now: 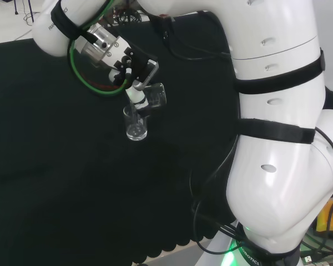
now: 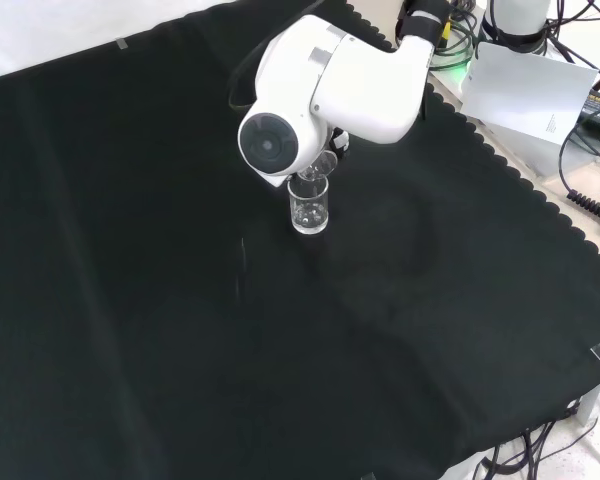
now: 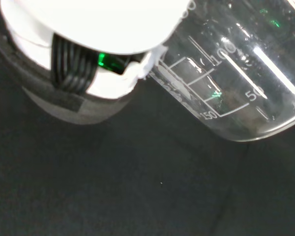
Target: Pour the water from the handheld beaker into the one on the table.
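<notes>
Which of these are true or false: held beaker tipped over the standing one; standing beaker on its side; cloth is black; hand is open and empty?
1. The held beaker is tipped above the standing beaker. True.
2. The standing beaker lies on its side. False: it stands upright on the cloth.
3. The cloth is black. True.
4. The hand is open and empty. False: it grips the tilted beaker.

In your front view, the arm's white link (image 2: 320, 85) with its round grey cap covers the hand and most of the held beaker (image 2: 323, 165); just its lip shows above the beaker on the table (image 2: 309, 205). In your wrist view, the held beaker is cut off at the edge. Neither beaker's water level can be told.
</notes>
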`<action>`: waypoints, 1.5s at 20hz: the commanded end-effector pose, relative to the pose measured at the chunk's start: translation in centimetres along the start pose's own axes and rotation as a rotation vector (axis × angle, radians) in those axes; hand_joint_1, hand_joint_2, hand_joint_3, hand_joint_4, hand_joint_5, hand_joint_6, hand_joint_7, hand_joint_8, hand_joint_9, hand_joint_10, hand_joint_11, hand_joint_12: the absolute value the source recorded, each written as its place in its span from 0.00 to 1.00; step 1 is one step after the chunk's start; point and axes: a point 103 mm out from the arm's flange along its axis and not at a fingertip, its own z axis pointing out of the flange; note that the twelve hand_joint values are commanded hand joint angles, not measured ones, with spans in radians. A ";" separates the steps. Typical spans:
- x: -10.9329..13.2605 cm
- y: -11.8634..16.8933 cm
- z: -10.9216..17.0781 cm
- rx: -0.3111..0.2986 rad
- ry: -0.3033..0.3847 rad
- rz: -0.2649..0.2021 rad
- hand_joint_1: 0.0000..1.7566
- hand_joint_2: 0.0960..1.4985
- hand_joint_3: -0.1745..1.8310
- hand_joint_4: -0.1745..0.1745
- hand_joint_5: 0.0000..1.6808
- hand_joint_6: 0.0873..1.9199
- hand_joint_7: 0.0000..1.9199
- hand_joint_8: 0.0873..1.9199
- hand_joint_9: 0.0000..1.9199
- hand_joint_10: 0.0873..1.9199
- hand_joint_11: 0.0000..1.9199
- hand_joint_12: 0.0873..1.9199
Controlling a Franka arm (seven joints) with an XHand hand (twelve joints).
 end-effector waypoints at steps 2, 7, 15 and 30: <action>-0.1 0.0 -0.1 0.017 -0.038 0.014 0.82 0.40 0.34 0.00 0.86 0.09 0.74 0.11 0.85 0.00 0.75 0.30; -0.4 0.1 0.3 -0.001 -0.005 0.001 0.82 0.40 0.34 0.00 0.86 0.09 0.74 0.10 0.85 0.00 0.75 0.30; -0.9 -0.2 0.6 -0.025 0.009 -0.006 0.82 0.40 0.34 0.00 0.86 0.09 0.74 0.10 0.85 0.00 0.75 0.30; -3.0 -0.9 1.7 -0.129 0.197 -0.045 0.82 0.40 0.34 0.00 0.86 0.08 0.74 0.10 0.85 0.00 0.75 0.30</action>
